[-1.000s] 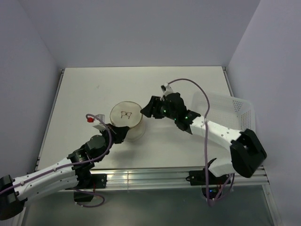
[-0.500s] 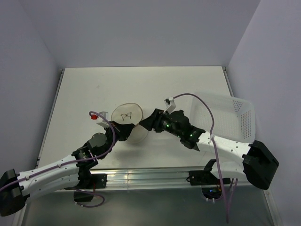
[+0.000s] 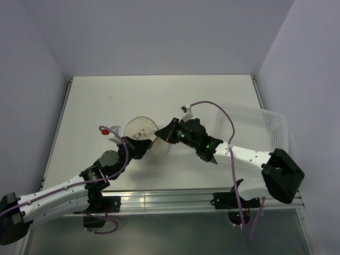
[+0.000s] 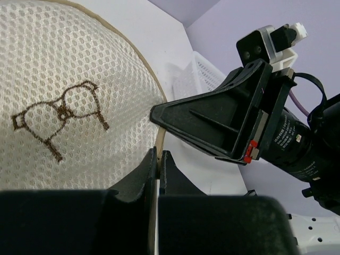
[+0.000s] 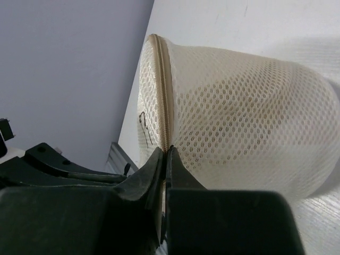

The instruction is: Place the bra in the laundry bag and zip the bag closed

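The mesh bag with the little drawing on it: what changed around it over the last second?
The right gripper, open a second ago, came in and shut on the zip seam of the laundry bag. The bag tilted over a little and shifted slightly toward the arms. The left gripper stayed clamped on the bag's rim, and the white basket did not move.

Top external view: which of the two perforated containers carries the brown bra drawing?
The round beige mesh laundry bag in the middle of the view; the drawing sits on its flat face. The white plastic basket at the right edge is rectangular and shows no drawing.
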Motion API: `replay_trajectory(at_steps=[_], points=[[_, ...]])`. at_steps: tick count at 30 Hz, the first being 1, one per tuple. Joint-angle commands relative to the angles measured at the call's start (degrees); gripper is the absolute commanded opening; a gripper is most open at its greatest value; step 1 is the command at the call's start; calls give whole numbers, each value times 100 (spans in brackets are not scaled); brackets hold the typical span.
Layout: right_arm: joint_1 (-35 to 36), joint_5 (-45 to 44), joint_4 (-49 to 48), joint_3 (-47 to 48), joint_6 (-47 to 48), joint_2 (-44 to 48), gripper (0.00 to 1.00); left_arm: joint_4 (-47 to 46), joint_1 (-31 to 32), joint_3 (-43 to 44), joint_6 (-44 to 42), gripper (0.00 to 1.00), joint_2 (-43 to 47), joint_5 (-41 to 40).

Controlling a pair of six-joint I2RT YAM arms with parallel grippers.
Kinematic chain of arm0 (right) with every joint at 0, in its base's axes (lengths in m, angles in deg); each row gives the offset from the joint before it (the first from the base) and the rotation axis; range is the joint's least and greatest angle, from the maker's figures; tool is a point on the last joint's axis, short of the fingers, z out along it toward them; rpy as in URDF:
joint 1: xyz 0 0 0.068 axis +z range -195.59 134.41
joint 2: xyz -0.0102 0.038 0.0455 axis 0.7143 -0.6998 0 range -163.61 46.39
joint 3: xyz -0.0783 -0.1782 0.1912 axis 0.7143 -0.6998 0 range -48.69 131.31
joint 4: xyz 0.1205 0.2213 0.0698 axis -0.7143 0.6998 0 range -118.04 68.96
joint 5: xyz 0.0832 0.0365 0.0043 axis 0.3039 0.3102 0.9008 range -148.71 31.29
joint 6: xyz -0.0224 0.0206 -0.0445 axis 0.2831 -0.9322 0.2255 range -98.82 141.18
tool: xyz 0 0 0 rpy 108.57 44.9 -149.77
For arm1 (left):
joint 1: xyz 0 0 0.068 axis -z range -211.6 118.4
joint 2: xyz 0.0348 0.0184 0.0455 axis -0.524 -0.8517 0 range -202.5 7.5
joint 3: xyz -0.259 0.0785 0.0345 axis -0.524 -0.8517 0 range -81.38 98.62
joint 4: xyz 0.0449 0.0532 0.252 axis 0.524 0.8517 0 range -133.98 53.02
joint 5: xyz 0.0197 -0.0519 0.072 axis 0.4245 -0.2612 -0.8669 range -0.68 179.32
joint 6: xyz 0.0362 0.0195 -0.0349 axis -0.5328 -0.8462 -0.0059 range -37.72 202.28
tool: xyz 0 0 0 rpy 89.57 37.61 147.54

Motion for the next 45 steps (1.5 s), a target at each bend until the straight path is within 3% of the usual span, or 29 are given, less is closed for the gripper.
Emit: replay_trajectory(at_steps=[1, 14, 20, 21, 23, 24, 25, 27, 28, 35, 36, 42, 45], points=[[-254, -246, -55, 360, 144, -73, 0, -181, 31, 24, -9, 0, 147, 87], [-984, 378, 112, 589, 416, -531, 0, 1287, 31, -196, 71, 0, 1298, -335], [-967, 554, 59, 501, 390, -382, 0, 1621, 31, 531, -412, 0, 1140, -379], [-967, 537, 120, 509, 460, -260, 1, 1691, 31, 647, -491, 8, 1114, -379], [-967, 528, 217, 571, 600, -110, 13, 2094, 31, 1058, -632, 27, 1017, -440], [-967, 528, 383, 606, 653, -74, 21, 2235, 31, 1191, -668, 45, 1000, -475], [-967, 528, 463, 676, 689, -48, 47, 2559, 31, 1341, -712, 56, 982, -571], [-967, 519, 673, 712, 811, 66, 77, 2990, 31, 1798, -703, 85, 964, -747], [-967, 484, 718, 703, 829, 128, 98, 3167, 31, 2077, -764, 87, 973, -835], [-975, 115, 991, 378, 1084, 1338, 100, 3950, 31, 2607, -1221, 94, 1447, -898], [-967, -68, 1122, 334, 1128, 1506, 100, 4038, 31, 2634, -1265, 99, 1517, -889], [-967, -781, 1746, -131, 1524, 2808, 100, 4846, 31, 2845, -1257, 99, 1975, -1284], [-967, -1185, 1817, -885, 1489, 3291, 100, 5198, 31, 2705, -1099, 99, 2142, -1320]])
